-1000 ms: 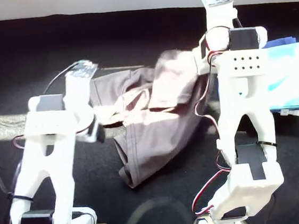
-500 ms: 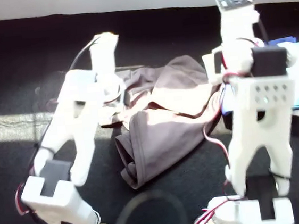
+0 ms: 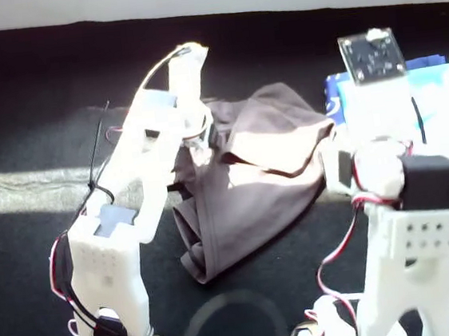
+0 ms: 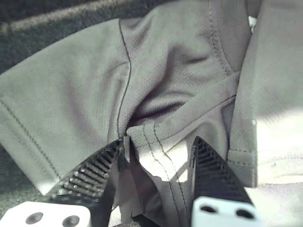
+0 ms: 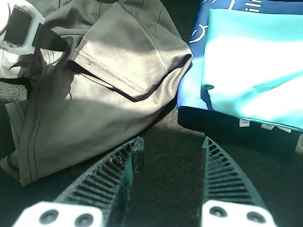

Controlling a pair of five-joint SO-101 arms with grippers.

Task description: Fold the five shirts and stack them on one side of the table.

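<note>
A crumpled grey-brown shirt [image 3: 246,178] lies mid-table, one flap folded over its top. My left arm [image 3: 152,131] stretches over the shirt's left part. My left gripper [image 4: 158,156] is open, its fingers down on either side of a raised seam fold of the shirt [image 4: 156,80]. My right gripper [image 5: 170,156] hangs open over bare black table, short of the shirt [image 5: 104,85] and holding nothing. To the right sits a stack of folded shirts, a light cyan one [image 3: 435,110] on top of a blue one [image 5: 191,87].
The black table [image 3: 33,100] has room at the far left and along the near edge. A sunlit strip [image 3: 26,193] crosses it. My right arm [image 3: 411,221] stands at the near right, in front of the stack. The other arm's gripper [image 5: 19,28] rests on the shirt's far side.
My right arm let go of the shirt's lifted flap and drew back toward the near edge; the flap now lies folded down. My left arm swung forward over the shirt.
</note>
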